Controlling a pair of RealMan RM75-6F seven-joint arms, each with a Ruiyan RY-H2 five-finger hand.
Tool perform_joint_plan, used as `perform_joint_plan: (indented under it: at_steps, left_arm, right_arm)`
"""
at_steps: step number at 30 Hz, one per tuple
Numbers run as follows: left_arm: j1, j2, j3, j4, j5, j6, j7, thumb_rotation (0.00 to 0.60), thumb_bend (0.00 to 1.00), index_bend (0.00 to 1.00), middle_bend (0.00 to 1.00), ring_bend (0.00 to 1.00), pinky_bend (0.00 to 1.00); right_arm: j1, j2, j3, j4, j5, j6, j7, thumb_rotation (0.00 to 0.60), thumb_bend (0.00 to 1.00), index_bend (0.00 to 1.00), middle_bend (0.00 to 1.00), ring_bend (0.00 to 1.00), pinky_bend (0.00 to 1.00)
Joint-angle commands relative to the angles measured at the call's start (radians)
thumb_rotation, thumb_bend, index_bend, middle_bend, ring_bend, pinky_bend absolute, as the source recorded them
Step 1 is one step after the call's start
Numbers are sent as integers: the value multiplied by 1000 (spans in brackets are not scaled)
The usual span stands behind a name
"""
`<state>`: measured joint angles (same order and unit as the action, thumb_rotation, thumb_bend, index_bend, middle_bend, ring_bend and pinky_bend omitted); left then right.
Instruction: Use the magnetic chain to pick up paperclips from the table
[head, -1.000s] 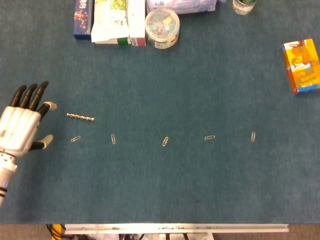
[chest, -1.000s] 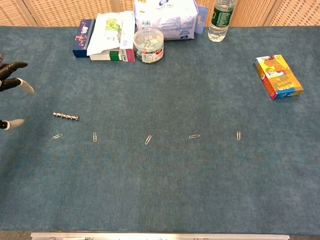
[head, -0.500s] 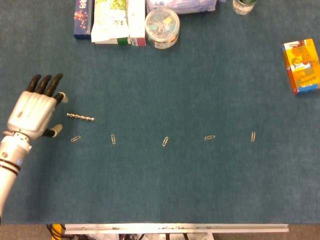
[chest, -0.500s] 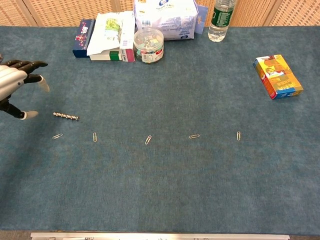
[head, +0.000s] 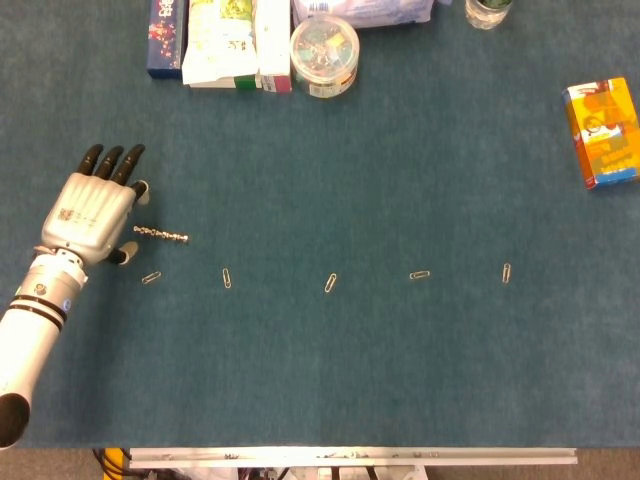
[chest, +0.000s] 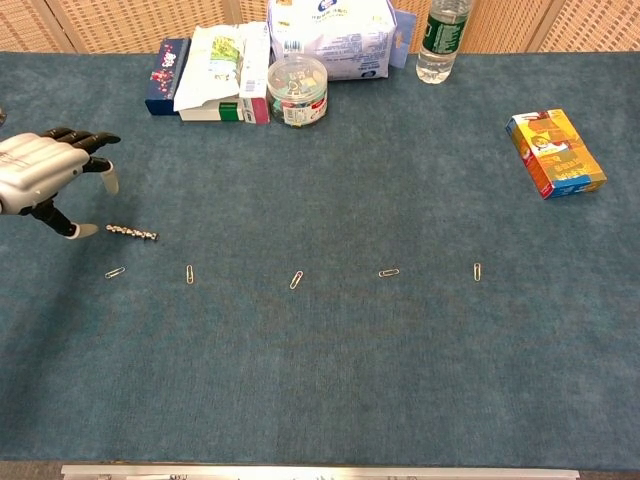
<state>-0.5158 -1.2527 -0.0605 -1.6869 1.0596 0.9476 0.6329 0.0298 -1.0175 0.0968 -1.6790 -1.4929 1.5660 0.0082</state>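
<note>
Left robot hand (head: 92, 212) has moved right and forward since a second ago, now just beside the left end of the magnetic chain (head: 161, 235); nothing else has shifted. Fingers (chest: 88, 137) spread, palm down, holding nothing; thumb tip sits close to the chain's left end, contact unclear. Chain lies flat on the table (head: 330, 380), roughly horizontal, untouched position, also seen in chest view (chest: 132, 232).

Five paperclips sit in a loose row just nearer the robot than the chain: first paperclip (head: 151, 277) right below the chain, second paperclip (head: 226, 277), third paperclip (head: 331, 283) mid-table, fourth paperclip (head: 420, 274), fifth paperclip (head: 506, 272) furthest right. All apart from each other and from the chain.

Right robot hand not visible in either view.

Far edge of table: dark blue box (chest: 166, 75), white-green package (chest: 222, 70), round clear tub (chest: 298, 90) of colourful clips, white bag (chest: 333, 36), plastic bottle (chest: 441, 40). Orange-yellow box (chest: 555, 153) lies alone at the right side, well apart from the paperclips.
</note>
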Motion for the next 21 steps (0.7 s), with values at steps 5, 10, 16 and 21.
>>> perform_joint_plan:
  at_steps: [5,10,16,21]
  left_arm:
    - [-17,-20,16,37,-29,-13,-14,600,222,362,0,0,22]
    - [-27,-39,16,74,-32,-17,-49,600,222,396,0,0,22]
    - [-39,-64,26,110,-38,-29,-67,600,222,430,0,0,22]
    - [-48,-84,35,133,-46,-39,-78,600,222,436,0,0,22]
  right_arm:
    - [2,-4,0,2,4,-7,-7,600,109,155,163,114,161]
    - [5,-8,-1,5,6,-17,-12,600,109,163,163,114,160]
    - [7,-9,-3,5,6,-21,-14,600,109,169,163,114,160]
    - [6,-8,-2,5,8,-21,-14,600,108,170,163,114,160]
